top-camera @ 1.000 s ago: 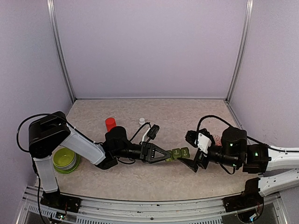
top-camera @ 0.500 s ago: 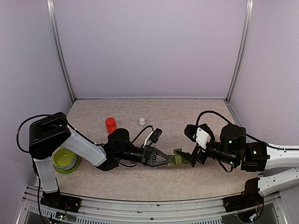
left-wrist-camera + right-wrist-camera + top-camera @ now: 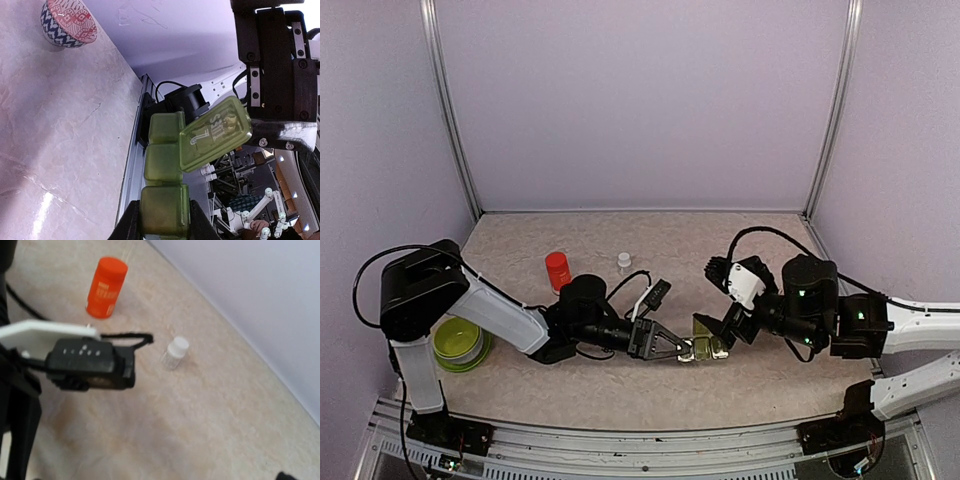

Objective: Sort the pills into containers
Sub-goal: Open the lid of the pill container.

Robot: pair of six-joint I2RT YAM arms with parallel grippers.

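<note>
Left gripper (image 3: 682, 350) is clenched on the near end of the containers (image 3: 705, 345), a dark green strip held out between the two arms over the front middle of the tabletop (image 3: 720, 240). Right gripper (image 3: 720, 303) stands spread wide at the strip's far end, grasping nothing. That tabletop is beige and mottled, closed in by plain lilac walls (image 3: 640, 100) with metal posts (image 3: 450, 120) at the back corners.

Whether the raised lid (image 3: 216, 134) touches the right finger behind it cannot be told, nor whether the strip rests on the surface. The compartments' insides are out of sight. A patterned bowl (image 3: 70, 22) shows whole only from the left wrist, and the lime-green bowl (image 3: 458, 343) is partly covered by the left arm.

Counted: three compartments, one lid up and two down; one red bottle (image 3: 558, 270); one small clear vial (image 3: 624, 261) with a white cap; two bowls
</note>
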